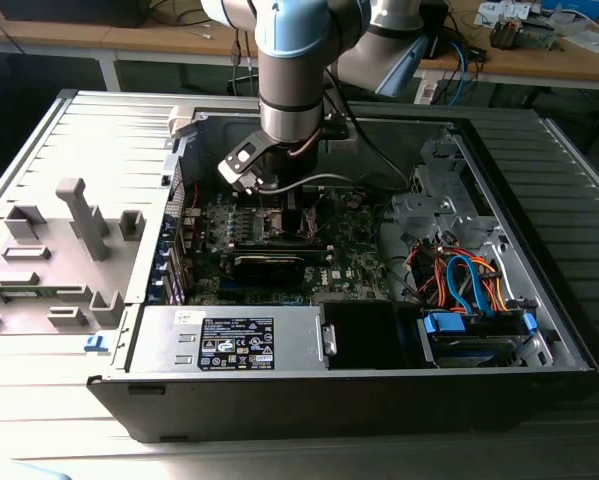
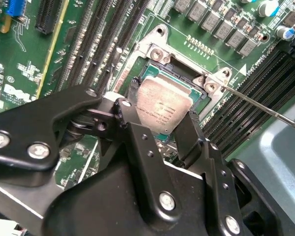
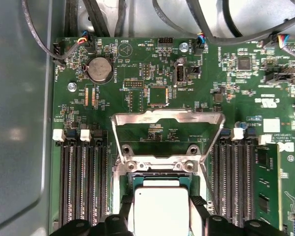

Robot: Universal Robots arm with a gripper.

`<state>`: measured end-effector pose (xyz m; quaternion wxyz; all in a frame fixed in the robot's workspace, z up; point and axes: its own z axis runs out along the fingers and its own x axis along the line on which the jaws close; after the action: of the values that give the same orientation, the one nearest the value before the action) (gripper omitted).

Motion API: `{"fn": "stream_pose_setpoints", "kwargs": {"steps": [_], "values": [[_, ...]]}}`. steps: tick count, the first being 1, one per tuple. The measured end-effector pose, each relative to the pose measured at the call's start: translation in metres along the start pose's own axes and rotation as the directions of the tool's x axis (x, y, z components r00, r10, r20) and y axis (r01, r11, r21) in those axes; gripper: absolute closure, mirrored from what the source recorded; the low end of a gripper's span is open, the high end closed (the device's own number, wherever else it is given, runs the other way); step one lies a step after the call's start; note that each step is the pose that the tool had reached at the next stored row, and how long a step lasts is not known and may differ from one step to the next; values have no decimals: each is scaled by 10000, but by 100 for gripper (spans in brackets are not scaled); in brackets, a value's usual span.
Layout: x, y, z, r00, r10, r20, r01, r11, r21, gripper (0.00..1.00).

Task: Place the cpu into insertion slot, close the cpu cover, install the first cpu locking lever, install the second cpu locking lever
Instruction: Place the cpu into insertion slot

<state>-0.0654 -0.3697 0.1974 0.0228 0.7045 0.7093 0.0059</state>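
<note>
**A:** Where is the tool (image 2: 162, 102)?

**B:** At the end of the arm (image 1: 291, 70), reaching down into the open computer case (image 1: 279, 400), low over the green motherboard (image 3: 137, 73).

**A:** Is it carrying anything?

**B:** Yes. It is drawn in narrow on the cpu (image 2: 163, 109). The black fingers (image 2: 194, 130) press on two opposite edges of the pale metal chip.

**A:** And where does the chip sit?

**B:** Directly over the socket (image 2: 184, 73), between the banks of memory slots (image 3: 83, 187). In the second wrist view it looks slightly tilted. I cannot tell whether it rests in the socket or hangs just above it.

**A:** What about the cpu cover?

**B:** It is swung open. In the first wrist view the cpu cover (image 3: 167, 117) leans back from the socket on the side away from the fingers, with the board showing through its open centre.

**A:** Any lever in view?

**B:** One thin metal lever (image 2: 265, 109) juts out from a corner of the socket, unlatched.
</note>
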Motion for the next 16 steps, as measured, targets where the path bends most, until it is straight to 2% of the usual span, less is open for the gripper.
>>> {"fn": "stream_pose_setpoints", "kwargs": {"steps": [1,10,12,16], "values": [[-2,-1,-6,10000,-1,17,1,10000,11,39],[-4,-2,-33,10000,-22,20,22,10000,12,39],[-4,-7,-34,9998,-222,13,222,9998,7,39],[-4,-8,-34,9997,-229,13,229,9997,8,39]]}}
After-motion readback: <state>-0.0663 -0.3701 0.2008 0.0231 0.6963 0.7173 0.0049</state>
